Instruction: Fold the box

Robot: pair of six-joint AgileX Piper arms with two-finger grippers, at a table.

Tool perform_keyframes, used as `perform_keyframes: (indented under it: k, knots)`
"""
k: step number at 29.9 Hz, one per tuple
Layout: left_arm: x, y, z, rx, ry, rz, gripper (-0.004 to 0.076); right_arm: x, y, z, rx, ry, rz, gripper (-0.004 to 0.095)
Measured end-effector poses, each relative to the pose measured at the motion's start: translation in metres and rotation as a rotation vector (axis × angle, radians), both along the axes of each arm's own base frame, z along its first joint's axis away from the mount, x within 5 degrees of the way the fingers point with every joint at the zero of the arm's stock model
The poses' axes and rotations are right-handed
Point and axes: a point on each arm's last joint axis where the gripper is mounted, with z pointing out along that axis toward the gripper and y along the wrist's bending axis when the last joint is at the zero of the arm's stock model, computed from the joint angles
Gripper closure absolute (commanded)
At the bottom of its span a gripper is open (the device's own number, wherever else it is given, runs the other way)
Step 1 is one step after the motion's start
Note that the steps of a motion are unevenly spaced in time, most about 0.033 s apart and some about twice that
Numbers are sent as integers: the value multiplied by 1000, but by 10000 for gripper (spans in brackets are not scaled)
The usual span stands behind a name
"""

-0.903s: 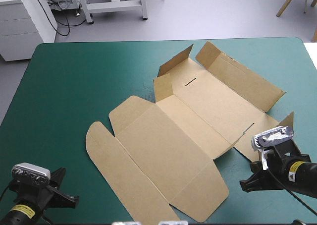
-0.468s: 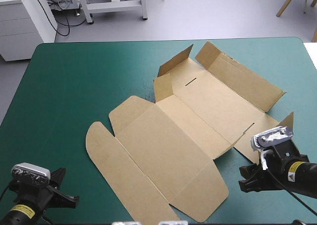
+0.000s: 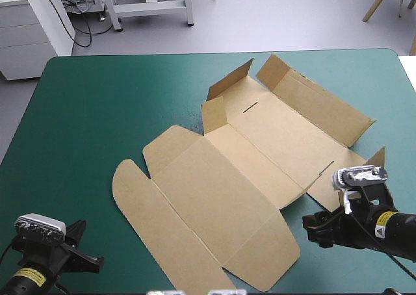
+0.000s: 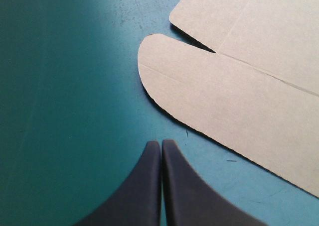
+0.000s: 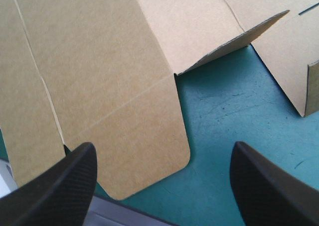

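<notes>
Table (image 3: 97, 113) under teal-green cover, bare along the left and far sides. Box (image 3: 240, 171) spread on it as one cut brown sheet, set slantwise from near-left toward far-right, mostly over the middle and right half.

Near half of the sheet flat on the cover, ending at the near-left in a long flap (image 3: 153, 223) with a rounded end. Far half partly raised: a long wall (image 3: 315, 100) tilted up along the far-right edge, and smaller tabs (image 3: 231, 80) standing at the far corners and at the right corner.

Right gripper (image 3: 313, 227) well above the cover, just beside the sheet's near-right edge and pointing toward it, black fingers spread wide, holding nothing. From its wrist camera, a rounded corner (image 5: 149, 151) of flat board ahead, between the two fingers; touching neither.

Left gripper (image 3: 91, 253) by the table's near-left corner, fingers pressed together into one point, empty. From its wrist camera, the flap's rounded end just ahead of the tip, a strip of cover between, not touching.
</notes>
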Motion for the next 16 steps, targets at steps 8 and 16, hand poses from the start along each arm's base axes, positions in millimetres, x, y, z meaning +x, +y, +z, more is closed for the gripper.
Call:
perform_keyframes:
  k: [8,16]
  knots:
    - [0,0,0,0,0,0,734,20,-11,1,50,-11,-363,220]
    - [0,0,0,0,0,0,734,60,13,-18,60,101,-419,226]
